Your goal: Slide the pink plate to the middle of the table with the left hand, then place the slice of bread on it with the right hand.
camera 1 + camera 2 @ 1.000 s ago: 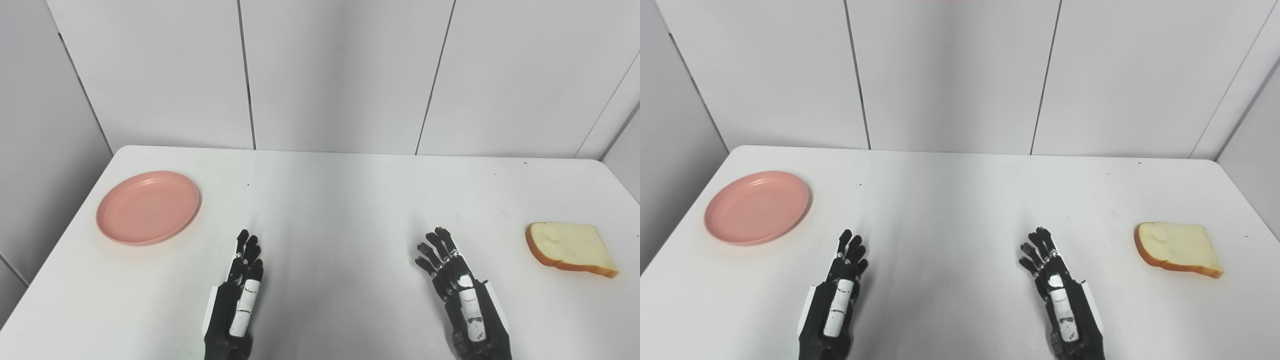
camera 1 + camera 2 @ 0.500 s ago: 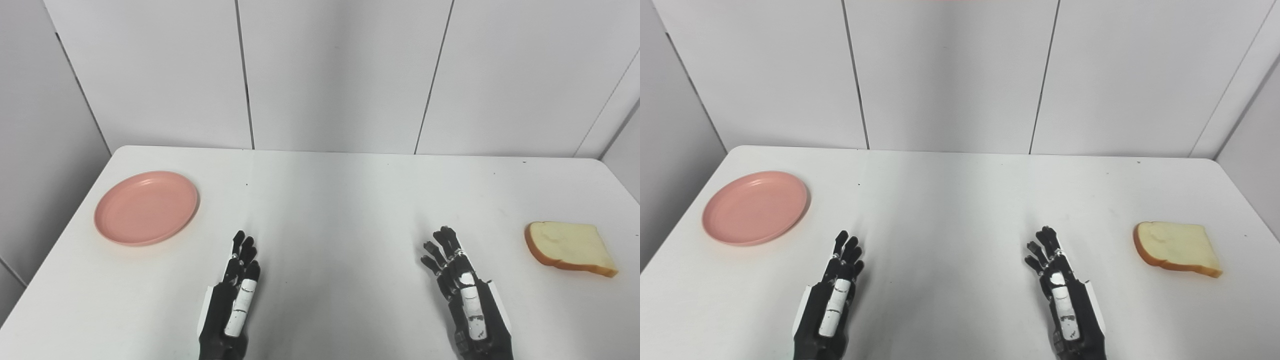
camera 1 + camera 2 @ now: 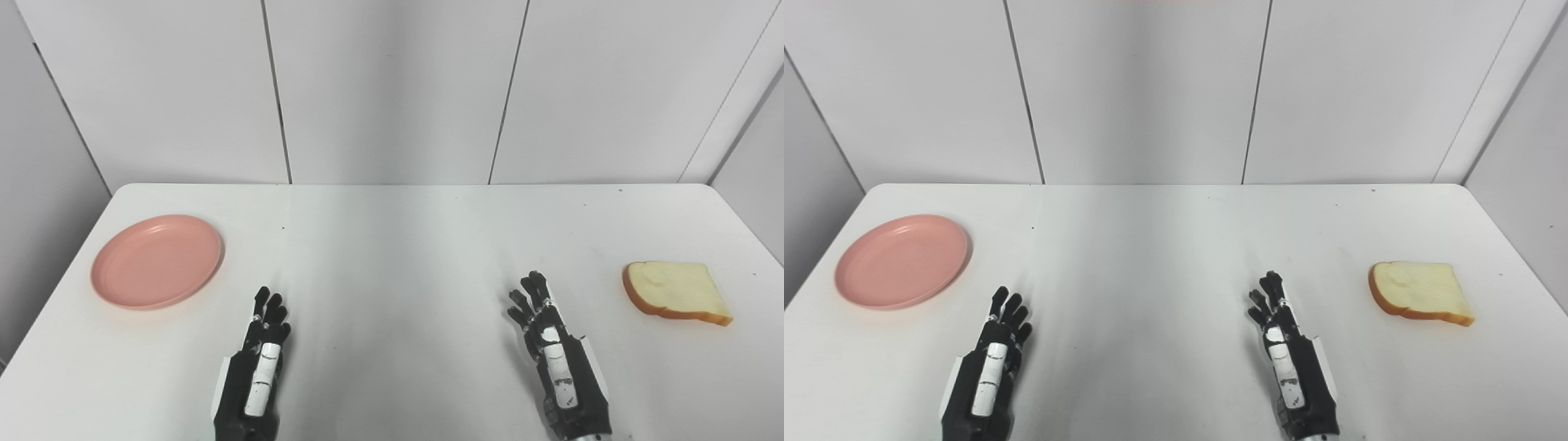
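Pink plate (image 3: 157, 261) lies flat at centre left; slice of bread (image 3: 675, 292) at centre right, long axis across the frame, rounded crust leftward. Left hand (image 3: 254, 373) and right hand (image 3: 557, 364), lower frame, empty, fingers extended and slightly spread. White table (image 3: 392, 245); pale panelled wall (image 3: 392, 92) behind.

So the surface (image 3: 392, 245) is plain white with rounded far corners, pushed up against a pale panelled wall (image 3: 392, 92), and it's got a few tiny dark specks on it. Only two things are actually lying on it. A pink plate (image 3: 157, 261) sits flat, up and to the left of the left hand's fingers (image 3: 269, 309), near but not touching. A slice of bread (image 3: 676, 291) with a brown crust lies flat out to the right of the right hand's fingers (image 3: 531, 297), clearly apart from them. Between the two sets of fingers it's just bare white top.
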Motion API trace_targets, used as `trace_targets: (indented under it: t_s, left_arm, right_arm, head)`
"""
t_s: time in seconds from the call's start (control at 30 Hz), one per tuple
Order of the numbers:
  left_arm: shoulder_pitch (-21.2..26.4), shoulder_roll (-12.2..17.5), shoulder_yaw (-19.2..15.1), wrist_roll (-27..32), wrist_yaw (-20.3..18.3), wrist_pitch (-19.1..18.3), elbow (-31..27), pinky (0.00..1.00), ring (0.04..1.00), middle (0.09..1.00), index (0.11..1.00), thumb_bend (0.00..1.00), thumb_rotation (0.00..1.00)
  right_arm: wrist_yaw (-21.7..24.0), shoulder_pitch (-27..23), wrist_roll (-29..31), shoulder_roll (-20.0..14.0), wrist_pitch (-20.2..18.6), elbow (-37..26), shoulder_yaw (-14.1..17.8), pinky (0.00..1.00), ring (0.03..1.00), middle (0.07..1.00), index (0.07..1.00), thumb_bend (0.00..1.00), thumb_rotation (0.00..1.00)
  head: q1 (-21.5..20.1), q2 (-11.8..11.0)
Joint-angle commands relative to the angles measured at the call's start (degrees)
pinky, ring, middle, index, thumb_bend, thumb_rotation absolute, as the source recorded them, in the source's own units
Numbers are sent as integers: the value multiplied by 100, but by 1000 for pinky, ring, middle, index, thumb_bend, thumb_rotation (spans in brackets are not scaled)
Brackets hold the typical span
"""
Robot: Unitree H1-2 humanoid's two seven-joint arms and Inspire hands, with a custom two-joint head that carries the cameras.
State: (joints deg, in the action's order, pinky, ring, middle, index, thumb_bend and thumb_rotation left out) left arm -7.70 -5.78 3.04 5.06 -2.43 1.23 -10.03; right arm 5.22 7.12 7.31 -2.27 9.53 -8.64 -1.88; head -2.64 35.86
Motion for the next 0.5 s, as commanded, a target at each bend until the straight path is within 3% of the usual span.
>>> trace_targets:
  t_s: [0.0, 0.47]
  left_arm:
    - [-93, 185, 32, -3, -115, 40, -181, 1000, 1000, 1000, 1000, 794, 780]
    - [-90, 72, 56, -59, -70, 54, -151, 1000, 1000, 1000, 1000, 803, 761]
  right_arm:
    - [-13, 430, 88, 362, -8, 377, -180, 953, 952, 984, 989, 817, 931]
    - [-29, 444, 100, 299, -33, 375, -144, 940, 944, 982, 996, 811, 946]
  head:
    - [14, -7]
    - [170, -27]
